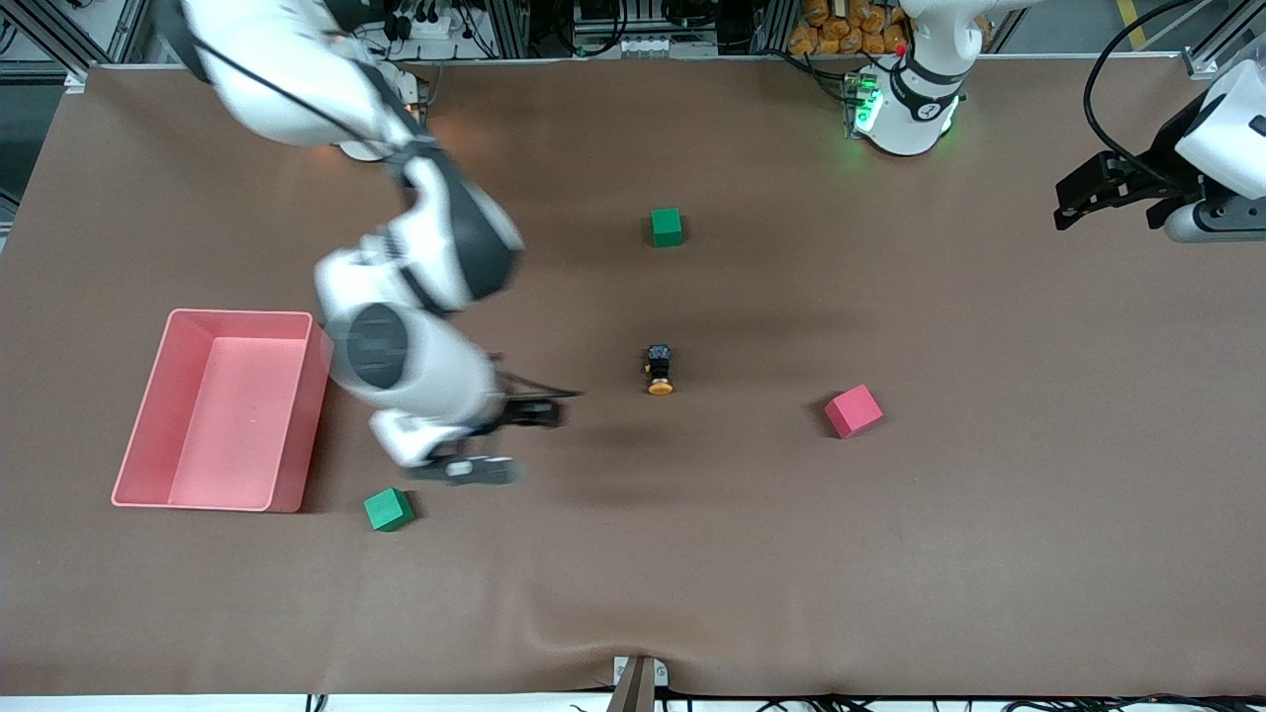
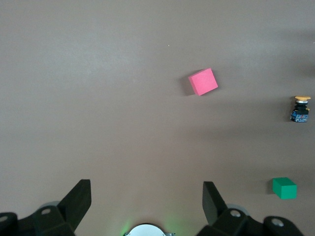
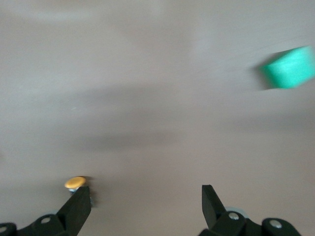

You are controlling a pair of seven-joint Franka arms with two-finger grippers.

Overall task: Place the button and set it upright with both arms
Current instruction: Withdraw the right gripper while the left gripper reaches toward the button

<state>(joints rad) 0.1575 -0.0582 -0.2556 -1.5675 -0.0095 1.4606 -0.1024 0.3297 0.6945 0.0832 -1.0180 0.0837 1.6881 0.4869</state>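
Note:
The button [image 1: 660, 370] lies on its side mid-table, its black body toward the robots and its orange cap toward the front camera. It also shows in the left wrist view as the button [image 2: 300, 109]. In the right wrist view only the button's cap [image 3: 75, 182] peeks out beside one fingertip. My right gripper [image 1: 534, 442] is open and empty over the table between the pink bin and the button, apart from the button. My left gripper [image 1: 1066, 206] hangs open and empty over the left arm's end of the table; its fingers [image 2: 78, 199] hold nothing.
A pink bin [image 1: 148, 415] stands toward the right arm's end. One green cube [image 1: 388, 509] lies beside it, nearer the front camera. Another green cube [image 1: 666, 226] lies farther off than the button. A red cube [image 1: 853, 410] sits toward the left arm's end.

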